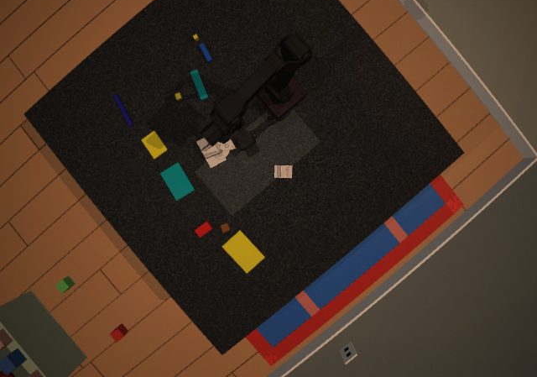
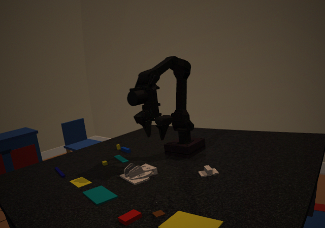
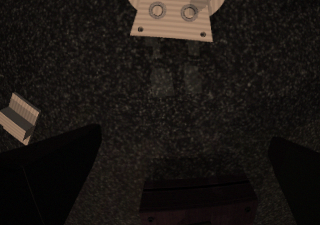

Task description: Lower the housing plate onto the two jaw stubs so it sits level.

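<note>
My gripper is open and empty, with its fingers wide apart. It hangs well above the table, on the arm-base side of the pale assembly. The pale housing plate lies over the base end of the assembly and looks roughly level in the exterior view. In the wrist view two ringed round holes show in it, filled with pale round ends. Beyond it the two pale upright jaws stand side by side over the flat base. How closely the plate meets the stubs is hidden.
A separate pale stepped block stands to one side of the assembly. Teal and yellow flat pieces lie near it. A red block lies farther out. The arm's dark base stands behind.
</note>
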Robot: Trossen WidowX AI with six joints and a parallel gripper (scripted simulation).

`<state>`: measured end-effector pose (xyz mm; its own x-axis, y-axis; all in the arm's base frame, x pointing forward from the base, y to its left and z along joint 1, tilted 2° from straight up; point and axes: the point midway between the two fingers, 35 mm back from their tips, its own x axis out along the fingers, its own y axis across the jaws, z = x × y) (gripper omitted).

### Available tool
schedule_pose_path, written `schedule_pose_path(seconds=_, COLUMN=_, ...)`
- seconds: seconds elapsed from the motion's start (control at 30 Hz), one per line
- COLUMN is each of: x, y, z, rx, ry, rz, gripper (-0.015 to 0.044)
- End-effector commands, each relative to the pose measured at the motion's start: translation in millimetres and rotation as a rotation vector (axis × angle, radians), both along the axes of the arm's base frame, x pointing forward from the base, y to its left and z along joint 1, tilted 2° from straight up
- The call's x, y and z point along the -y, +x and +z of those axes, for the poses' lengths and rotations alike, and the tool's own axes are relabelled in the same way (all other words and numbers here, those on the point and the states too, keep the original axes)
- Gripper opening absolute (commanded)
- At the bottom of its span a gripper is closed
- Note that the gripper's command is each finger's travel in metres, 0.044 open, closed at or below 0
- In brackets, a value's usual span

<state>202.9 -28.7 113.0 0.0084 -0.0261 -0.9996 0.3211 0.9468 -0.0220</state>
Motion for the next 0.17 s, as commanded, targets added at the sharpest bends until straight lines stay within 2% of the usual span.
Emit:
schedule_pose_path(seconds=0.0, x=0.2, y=-0.7, z=-0.1, rx=-0.002, ry=-0.002, rz=-0.004, gripper=0.044)
schedule_pose_path(seconds=0.13, x=0.2, y=-0.7, z=-0.1, rx=-0.002, ry=-0.002, rz=-0.004, gripper=0.044)
